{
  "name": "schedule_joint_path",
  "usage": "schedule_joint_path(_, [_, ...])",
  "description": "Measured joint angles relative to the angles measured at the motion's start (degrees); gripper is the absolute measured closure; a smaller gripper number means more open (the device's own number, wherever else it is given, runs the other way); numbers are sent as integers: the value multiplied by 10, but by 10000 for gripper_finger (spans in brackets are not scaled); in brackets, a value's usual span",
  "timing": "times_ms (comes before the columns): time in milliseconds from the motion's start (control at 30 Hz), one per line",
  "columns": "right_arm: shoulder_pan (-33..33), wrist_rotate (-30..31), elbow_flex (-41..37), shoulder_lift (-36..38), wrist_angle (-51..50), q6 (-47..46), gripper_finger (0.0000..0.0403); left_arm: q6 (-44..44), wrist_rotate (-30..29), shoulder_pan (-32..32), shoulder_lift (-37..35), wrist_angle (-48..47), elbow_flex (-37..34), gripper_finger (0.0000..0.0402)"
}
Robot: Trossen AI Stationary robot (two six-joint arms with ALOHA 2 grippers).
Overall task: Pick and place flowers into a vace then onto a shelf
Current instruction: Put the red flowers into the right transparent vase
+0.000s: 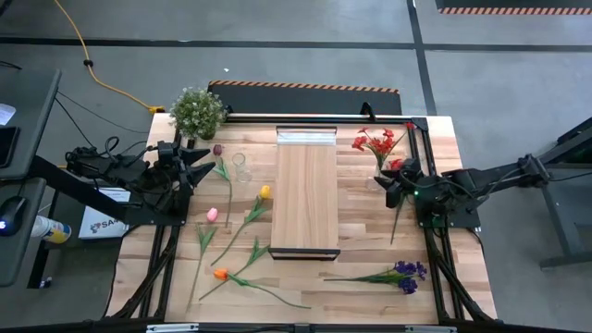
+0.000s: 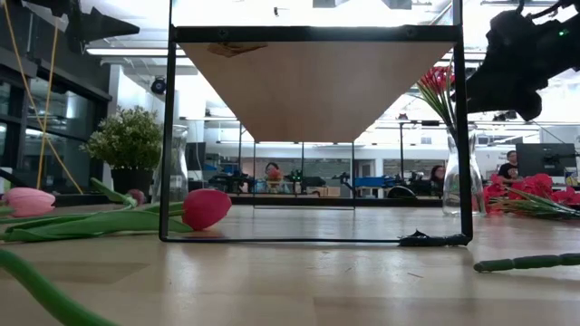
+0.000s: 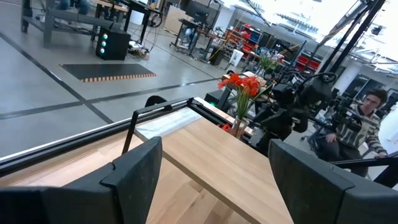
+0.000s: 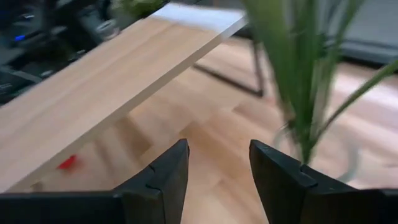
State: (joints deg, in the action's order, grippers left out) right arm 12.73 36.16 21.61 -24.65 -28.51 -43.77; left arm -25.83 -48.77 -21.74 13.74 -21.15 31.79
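**Flowers spread over worktop, shelf at centre, left arm idle, right arm moving**

Plank worktop (image 1: 361, 268) filling the high view, framed by dark rails. Shelf (image 1: 306, 190) lying lengthwise down the middle, light wood, pale strip at the far end, dark edge at the near end; raised on a thin black frame in the low view. Left arm parked at the left edge, left gripper (image 1: 205, 155) near the potted plant (image 1: 197, 110), fingers (image 3: 134, 171) set wide apart with nothing between them. Right arm at the right edge, right gripper (image 1: 393, 190) just beside the glass vase (image 2: 459, 177), fingers (image 4: 163, 177) apart, gap between them bare, green stems just to one side. Red flowers (image 1: 377, 141) standing in that vase at the far right corner. Purple flowers (image 1: 404, 273) lying flat near the front right. Second, empty glass vase (image 1: 240, 167) left of the shelf. Loose stems lying left of the shelf: maroon flower (image 1: 218, 150) farthest back, yellow flower (image 1: 265, 192) just beside the shelf, pink flower (image 1: 212, 215) in the middle, orange flower (image 1: 220, 274) nearest the front. One long green stem (image 1: 398, 222) lying by the right gripper.
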Motion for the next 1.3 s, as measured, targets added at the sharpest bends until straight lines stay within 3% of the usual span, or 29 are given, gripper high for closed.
schedule_joint_path(333, [0, -180, 0, 26, -18, -79, 276, 0, 0, 0, 0, 0, 0, 76])
schedule_joint_path(833, [0, -456, 0, 26, -112, -311, 310, 0, 0, 0, 0, 0, 0, 76])
schedule_joint_path(1033, [0, -511, 0, 26, -143, -372, 311, 0, 0, 0, 0, 0, 0, 76])
schedule_joint_path(1300, [1, -500, 44, 26, -187, -372, 318, 0, 2, 0, 0, 0, 0, 76])
